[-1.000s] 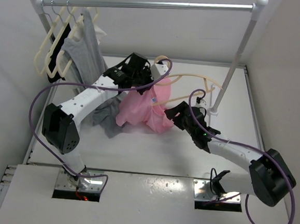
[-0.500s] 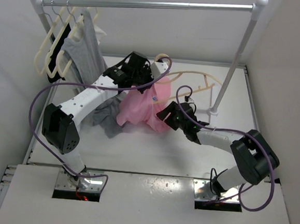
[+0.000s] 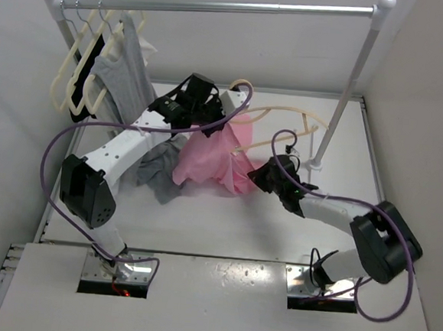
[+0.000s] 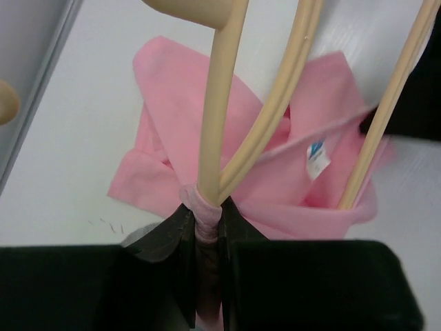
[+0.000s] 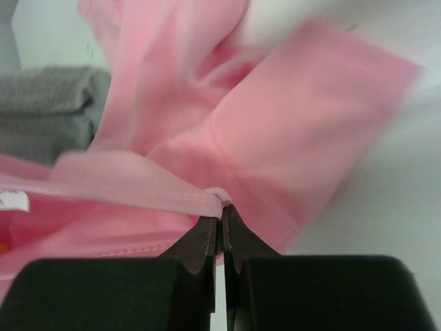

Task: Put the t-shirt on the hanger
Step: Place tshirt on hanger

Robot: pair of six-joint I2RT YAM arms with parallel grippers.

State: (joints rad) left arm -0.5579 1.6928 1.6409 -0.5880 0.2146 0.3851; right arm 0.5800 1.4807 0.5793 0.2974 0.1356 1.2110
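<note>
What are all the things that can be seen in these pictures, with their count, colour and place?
pink cotton t-shirt: one, pink, bunched mid-table around the hanger.
peach-beige plastic hanger: one, peach-beige, partly inside the t-shirt.
crumpled gray cloth: one, gray, on the table left of the t-shirt.
hanging gray garment: one, gray, at the rail's left end.
pale cream hangers: several, cream, bunched beside that garment.
metal clothes rail: one, silver with white posts, at the back.
white table: one, white, under everything.
left pincer: one, black, shut on the hanger stem and wrapped fabric.
right pincer: one, black, shut on a t-shirt hem.
</note>
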